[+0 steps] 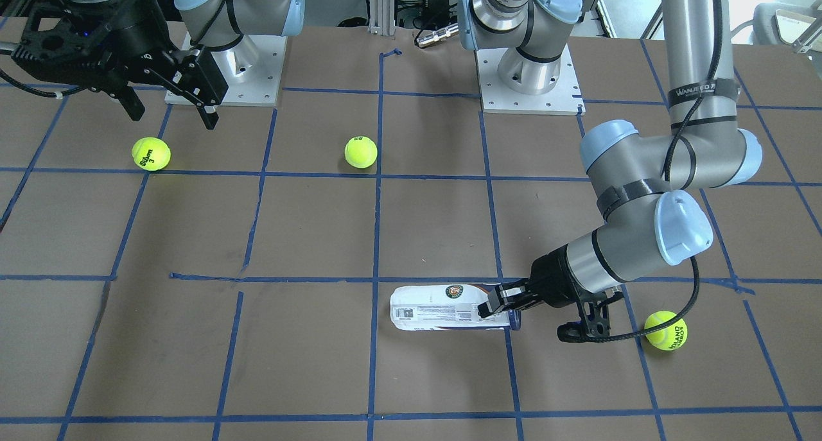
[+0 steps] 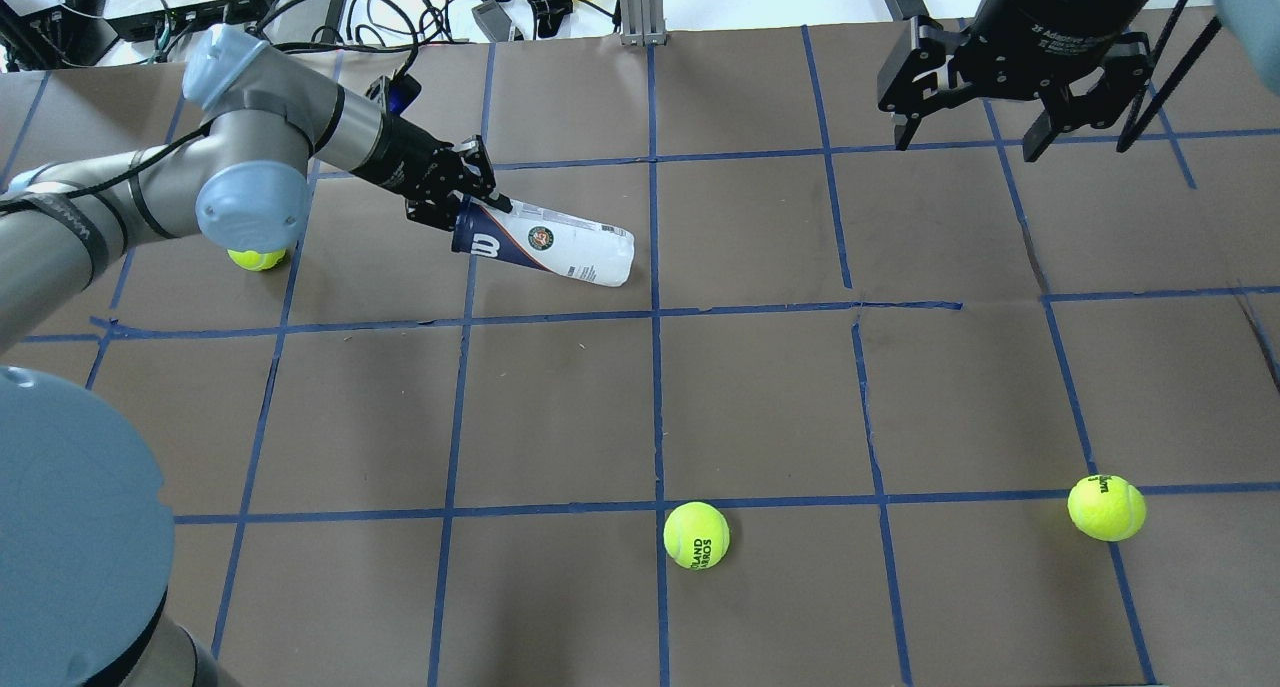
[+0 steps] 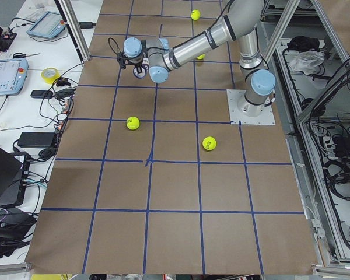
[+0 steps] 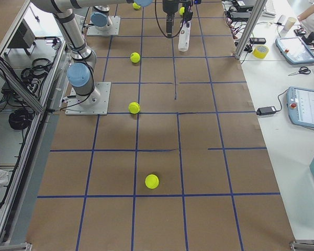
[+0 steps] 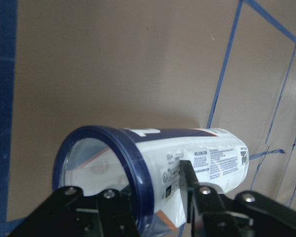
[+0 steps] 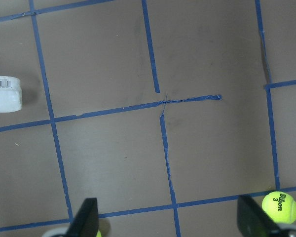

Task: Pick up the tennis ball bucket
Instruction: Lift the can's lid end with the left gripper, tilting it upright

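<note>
Overhead exterior: left fingers [image 2: 488,197] clamp tennis ball bucket [image 2: 560,252] rim; right fingers [image 2: 1040,135] apart.

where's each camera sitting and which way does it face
Front-facing: across the table, facing the robot, steeply down; left claw on the tennis ball bucket.
Overhead: behind the robot, forward and down; left arm, open right claw.
Exterior left: table's end, along it; left arm near.
Exterior right: opposite end; right arm's base near.
Left wrist: along its claw into the bucket's mouth.
Right wrist: straight down at the table; its fingertips.
Shared: front-facing and overhead both show the bucket.
</note>
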You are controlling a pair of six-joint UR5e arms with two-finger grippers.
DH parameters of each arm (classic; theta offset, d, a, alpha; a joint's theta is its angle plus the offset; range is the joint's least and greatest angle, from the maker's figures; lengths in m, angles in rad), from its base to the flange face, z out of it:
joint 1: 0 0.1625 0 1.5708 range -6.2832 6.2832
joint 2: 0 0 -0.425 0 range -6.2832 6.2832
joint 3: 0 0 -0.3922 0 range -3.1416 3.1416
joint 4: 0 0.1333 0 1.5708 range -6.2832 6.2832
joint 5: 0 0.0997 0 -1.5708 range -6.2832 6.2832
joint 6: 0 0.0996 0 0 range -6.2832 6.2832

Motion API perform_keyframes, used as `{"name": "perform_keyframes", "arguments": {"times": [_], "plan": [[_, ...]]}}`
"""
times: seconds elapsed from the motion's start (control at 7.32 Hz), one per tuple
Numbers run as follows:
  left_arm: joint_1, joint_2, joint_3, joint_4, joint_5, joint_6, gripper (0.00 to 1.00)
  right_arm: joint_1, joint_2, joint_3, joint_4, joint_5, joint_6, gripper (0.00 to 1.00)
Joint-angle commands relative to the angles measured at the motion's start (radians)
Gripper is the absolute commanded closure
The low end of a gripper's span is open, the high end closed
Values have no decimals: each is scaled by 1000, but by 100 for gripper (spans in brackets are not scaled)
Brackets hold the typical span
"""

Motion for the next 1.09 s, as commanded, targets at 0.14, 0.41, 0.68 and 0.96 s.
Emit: {"name": "perform_keyframes", "arguments": {"times": [0.14,0.41,0.68,0.96], "plan": [[-111,23,155,-63,364,-29,100,-8,0,0,-2,-2,-2,0],[-194,4,191,-54,536,-23,100,-8,2,0,-14,-9,-2,0],[-265,-5,192,-5,633,-13,100,-8,2,0,-14,-8,-2,0],[-294,-17,175,67,631,-15,100,-8,2,0,-14,-8,-1,0]]}}
